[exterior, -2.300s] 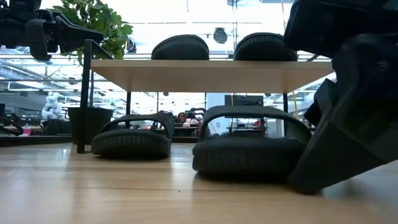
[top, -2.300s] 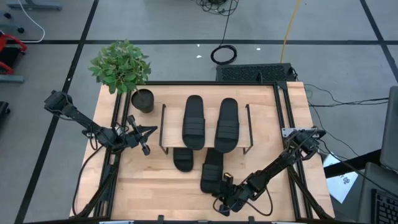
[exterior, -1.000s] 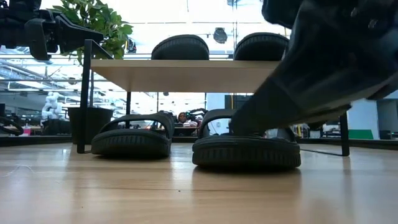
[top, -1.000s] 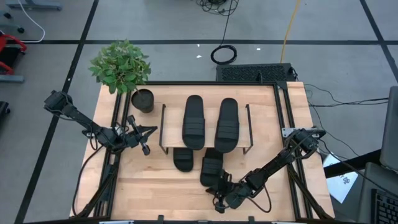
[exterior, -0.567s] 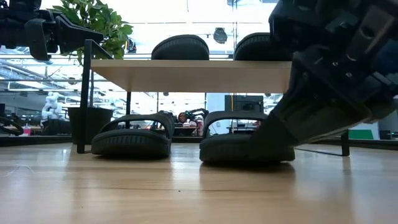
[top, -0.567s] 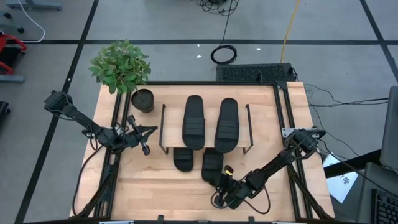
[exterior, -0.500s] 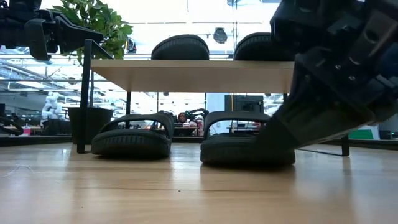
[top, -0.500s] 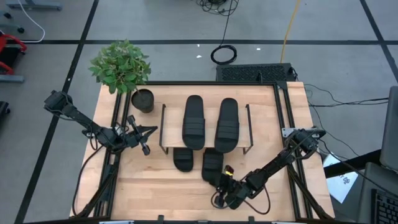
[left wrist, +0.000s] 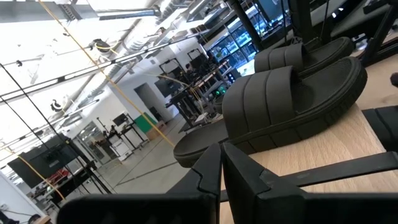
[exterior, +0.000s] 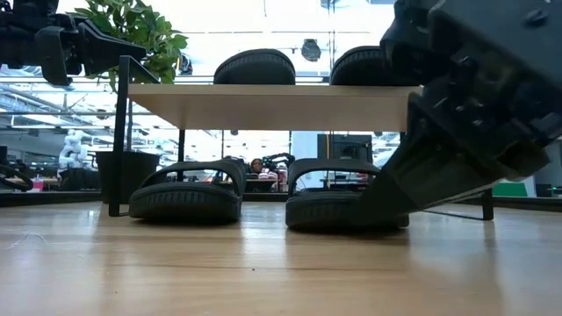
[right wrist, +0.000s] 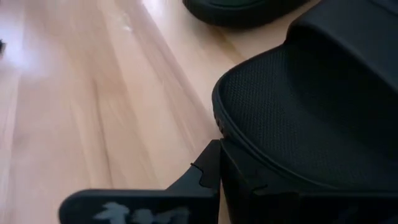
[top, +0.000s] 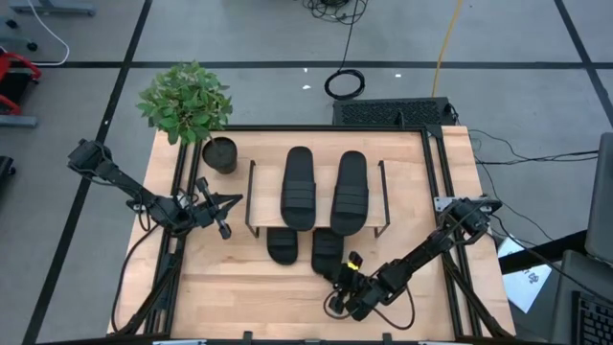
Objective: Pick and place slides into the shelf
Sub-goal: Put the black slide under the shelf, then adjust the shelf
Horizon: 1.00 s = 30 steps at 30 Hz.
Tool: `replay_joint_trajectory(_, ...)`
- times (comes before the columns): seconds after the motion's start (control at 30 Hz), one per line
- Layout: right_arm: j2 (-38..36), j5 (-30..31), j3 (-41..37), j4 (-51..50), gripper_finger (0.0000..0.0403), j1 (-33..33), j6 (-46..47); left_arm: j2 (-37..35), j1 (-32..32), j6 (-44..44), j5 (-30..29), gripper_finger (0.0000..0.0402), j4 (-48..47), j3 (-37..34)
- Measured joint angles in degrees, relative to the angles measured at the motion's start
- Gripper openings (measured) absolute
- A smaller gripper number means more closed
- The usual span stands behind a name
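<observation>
Two black slides (top: 298, 187) (top: 351, 192) lie on the top board of the shelf (top: 251, 196). Two more rest flat on the table under it, their near ends sticking out: the left one (top: 283, 246) and the right one (top: 328, 251). My right gripper (top: 339, 274) is shut and sits at the near end of the right lower slide (right wrist: 292, 118). My left gripper (top: 230, 203) is shut, holds nothing, and hangs to the left of the shelf, level with its top board (exterior: 272, 105). My right gripper presses its shut fingertips (right wrist: 214, 168) against the rim of the right lower slide's near end (right wrist: 233, 134). It comes from the table's near right side, slanting down. The slide lies flat on its sole on the table, partly under the shelf board.
A potted plant (top: 187, 101) stands at the table's far left corner, beside the shelf's left frame. Bare wooden tabletop (top: 249, 292) stretches along the near edge and to the right of the shelf.
My right gripper has moved toward the far edge with its fingers tipping up, nearer level. It has pushed the right lower slide along the table, farther under the shelf. The slide has stayed flat, and less of its near end now sticks out.
</observation>
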Motion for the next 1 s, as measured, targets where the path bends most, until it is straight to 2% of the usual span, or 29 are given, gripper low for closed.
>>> replay_joint_trajectory(0.3,0.0,0.14,0.0,-4.21,0.0,-1.26,2.78,0.0,-0.01,-0.02,0.0,0.0024,0.0,0.0)
replay_joint_trajectory(0.57,-0.01,-0.05,0.0,-0.54,0.0,-0.41,0.77,0.0,0.0,-0.02,0.0,0.0024,-0.02,0.0)
replay_joint_trajectory(0.8,-2.77,-4.16,-0.07,7.44,0.0,2.18,-15.8,0.0,-0.01,-0.32,0.0,0.0024,-1.4,0.0)
replay_joint_trajectory(0.93,-9.16,-4.39,-0.07,6.8,0.0,4.11,-26.09,-0.02,-0.01,0.39,0.49,0.0024,-1.79,0.0)
replay_joint_trajectory(1.0,-13.07,-2.04,-0.04,5.81,0.0,4.99,-31.23,0.0,-0.01,1.07,1.02,0.0024,-1.34,-0.02)
